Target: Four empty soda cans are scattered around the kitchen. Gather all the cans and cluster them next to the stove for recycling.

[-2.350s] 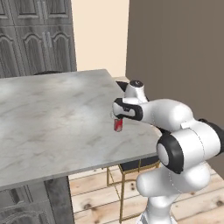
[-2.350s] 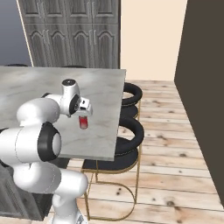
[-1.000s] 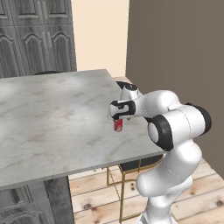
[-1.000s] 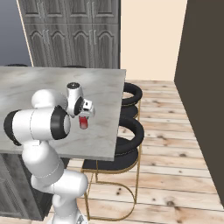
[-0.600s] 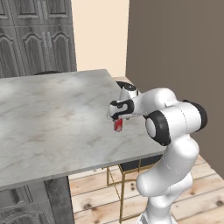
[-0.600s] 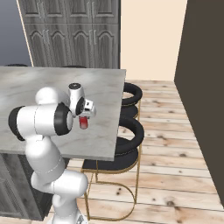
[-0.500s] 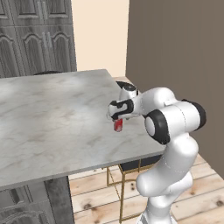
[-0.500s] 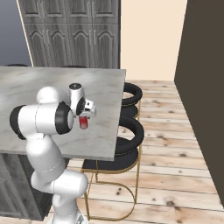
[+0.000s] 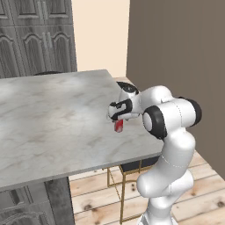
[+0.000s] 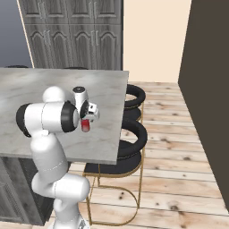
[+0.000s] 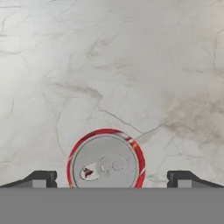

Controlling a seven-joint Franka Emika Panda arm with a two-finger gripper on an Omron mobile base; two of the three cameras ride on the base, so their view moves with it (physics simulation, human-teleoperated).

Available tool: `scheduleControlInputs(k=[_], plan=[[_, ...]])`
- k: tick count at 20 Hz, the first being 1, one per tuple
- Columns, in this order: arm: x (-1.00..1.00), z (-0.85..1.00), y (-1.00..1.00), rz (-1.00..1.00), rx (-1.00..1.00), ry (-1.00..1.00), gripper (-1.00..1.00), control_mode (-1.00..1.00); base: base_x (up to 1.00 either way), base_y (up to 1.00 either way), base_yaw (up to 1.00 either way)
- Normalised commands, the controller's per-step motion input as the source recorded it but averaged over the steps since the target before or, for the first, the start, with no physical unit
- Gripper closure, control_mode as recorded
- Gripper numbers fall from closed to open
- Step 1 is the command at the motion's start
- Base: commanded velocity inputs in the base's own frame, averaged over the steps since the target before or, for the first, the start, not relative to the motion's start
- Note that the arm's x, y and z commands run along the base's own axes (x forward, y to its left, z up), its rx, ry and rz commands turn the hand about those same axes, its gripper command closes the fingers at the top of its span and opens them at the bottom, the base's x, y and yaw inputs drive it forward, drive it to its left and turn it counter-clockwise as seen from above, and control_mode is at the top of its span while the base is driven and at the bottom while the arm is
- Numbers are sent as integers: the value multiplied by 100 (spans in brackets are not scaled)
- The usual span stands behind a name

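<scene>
One red soda can [image 9: 118, 126] stands upright on the grey marble counter [image 9: 48, 118] near its right edge. It shows red in the right base view too, soda can [image 10: 85, 125]. From above, the hand view looks straight down on its silver top, soda can [image 11: 105, 159]. My gripper [image 9: 117, 114] hangs directly over the can, pointing down. Its two dark fingertips [image 11: 41, 178] stand wide apart on either side of the can, gripper [image 11: 111, 179] open and touching nothing. The stove is out of view.
Two black round stools with gold legs [image 10: 133, 134] stand by the counter's right edge. Tall dark grey cabinets [image 10: 71, 40] line the back wall. Light plank floor [image 10: 179, 170] lies to the right, beside a dark brown wall [image 9: 184, 52].
The arm's elbow and upper links have swung over the last seconds, while the hand has stayed above the can. The can has not moved.
</scene>
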Motion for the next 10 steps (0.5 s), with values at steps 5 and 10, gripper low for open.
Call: scheduleControlInputs(k=[5,10], plan=[[19,-14,4,0,0,0,-100,-100,0,0,0],[3,-8,6,0,0,2,100,-100,0,0,0]])
